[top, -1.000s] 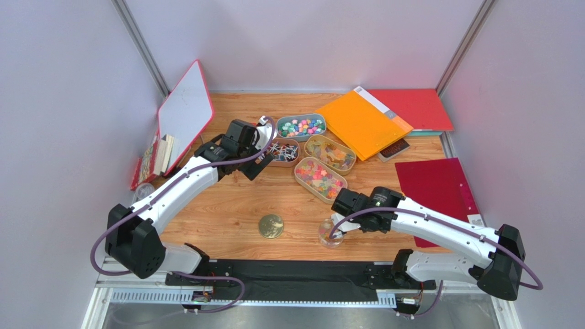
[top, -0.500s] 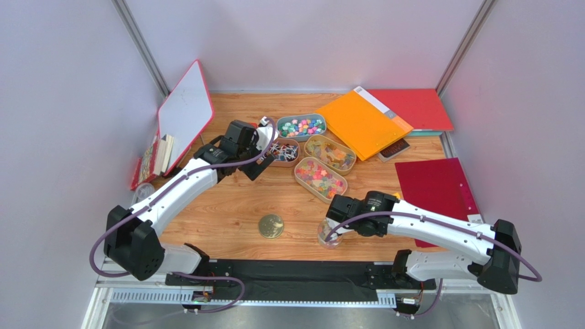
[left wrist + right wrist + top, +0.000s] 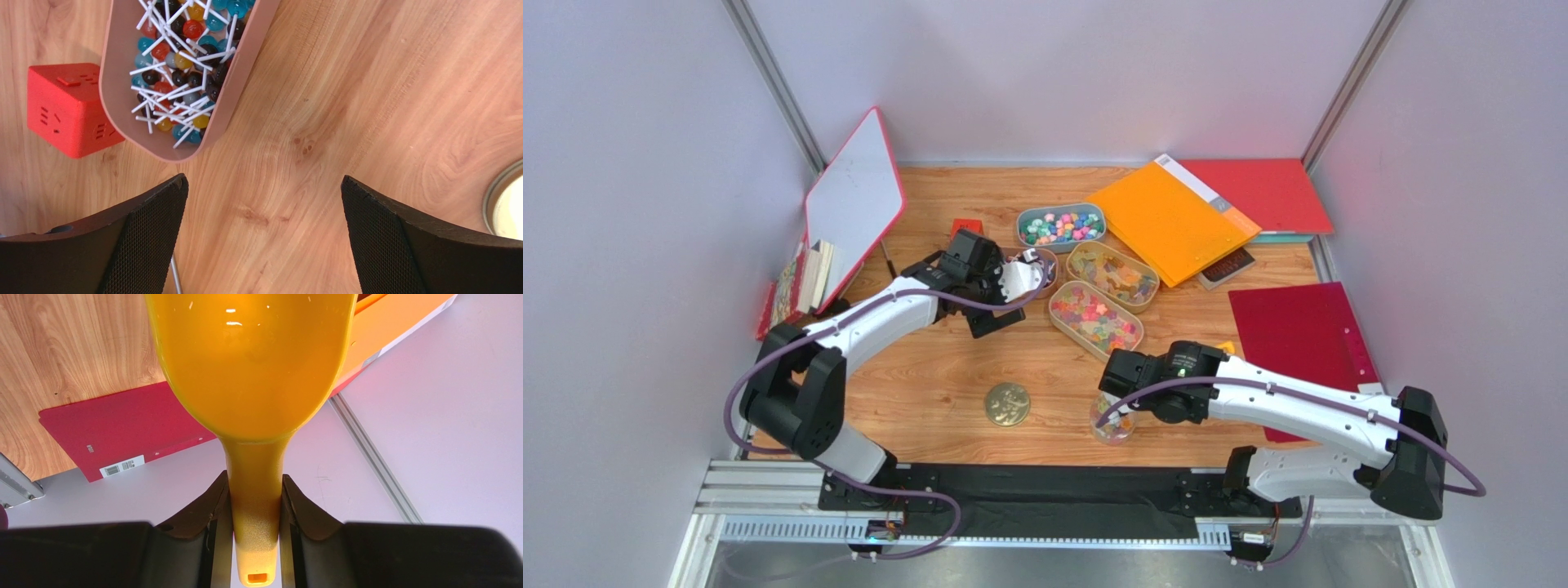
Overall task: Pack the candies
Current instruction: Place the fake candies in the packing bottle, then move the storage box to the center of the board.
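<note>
From above: candies (image 3: 1095, 316) in oval trays (image 3: 1021, 228) far centre, left gripper (image 3: 1008, 294) just left of them, right gripper (image 3: 1117, 395) at a jar (image 3: 1113, 423) near centre

Left wrist: hovers spread wide over bare wood, lollipops (image 3: 175, 67) far-left beside a red cube (image 3: 67, 110)

Right wrist: clamps a yellow scoop (image 3: 251, 361) by its handle

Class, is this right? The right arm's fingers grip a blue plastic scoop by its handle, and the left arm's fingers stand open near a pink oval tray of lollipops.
Wrong colour: the right wrist view shows a yellow-orange plastic scoop, not blue. Otherwise correct: the right arm's fingers grip its handle; the left arm's fingers stand open near the pink oval tray of lollipops.
</note>
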`<state>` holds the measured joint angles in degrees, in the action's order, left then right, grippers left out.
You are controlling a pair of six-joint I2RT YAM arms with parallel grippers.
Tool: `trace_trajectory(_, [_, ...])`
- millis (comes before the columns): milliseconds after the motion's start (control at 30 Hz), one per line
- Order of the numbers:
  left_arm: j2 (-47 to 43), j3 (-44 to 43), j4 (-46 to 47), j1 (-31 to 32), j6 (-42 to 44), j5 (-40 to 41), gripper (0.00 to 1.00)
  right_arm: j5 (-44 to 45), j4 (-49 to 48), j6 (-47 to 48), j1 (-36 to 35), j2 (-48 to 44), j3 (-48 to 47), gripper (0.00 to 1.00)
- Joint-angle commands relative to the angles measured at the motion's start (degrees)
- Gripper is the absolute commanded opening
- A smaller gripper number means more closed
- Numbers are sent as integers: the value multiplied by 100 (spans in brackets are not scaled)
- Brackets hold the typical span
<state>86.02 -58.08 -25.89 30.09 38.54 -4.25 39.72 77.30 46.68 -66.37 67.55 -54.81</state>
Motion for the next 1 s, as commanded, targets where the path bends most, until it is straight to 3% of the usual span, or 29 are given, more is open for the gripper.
trace_trajectory(0, [327,-335,628,-47,400,-225,100,404,1850,-255,-43,4,-294,0])
trace_trajectory(200, [670,-624,1016,-82,294,-146,99,326,1850,-387,-43,-57,-355,0])
trace_trajectory(600, [1708,-1697,445,-258,417,-945,95,-271,1842,-932,19,-84,-565,0])
trace_trajectory(800, [1918,-1890,286,-258,452,-1131,94,-518,1807,-1064,527,-268,-672,0])
trace_trajectory(967, [2261,-2093,216,-258,487,-1183,93,-650,1658,-1134,1362,-286,-926,0])
